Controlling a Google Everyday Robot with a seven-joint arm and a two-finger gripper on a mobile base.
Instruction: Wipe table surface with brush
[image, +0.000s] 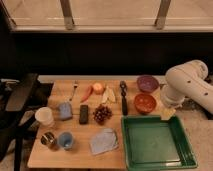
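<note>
On the far middle of the table surface (82, 155) the brush (123, 98) lies flat, handle toward the near edge, with the red bowl (145, 103) between it and my gripper (167, 112). The gripper hangs over the green tray's (150, 119) far right corner; open or shut, I cannot tell. Brush judged light, stiff, slim, probably smooth: take it mid-handle across the narrow width. No label or writing readable.

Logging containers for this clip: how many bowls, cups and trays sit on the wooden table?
Bowls: 2 (round purple bowl, round red bowl)
Cups: 3 (white cup, blue cup, metal cup)
Trays: 1 (green plastic tray)
Total: 6
Gripper hovers beside the red bowl, by the tray's far corner.
</note>
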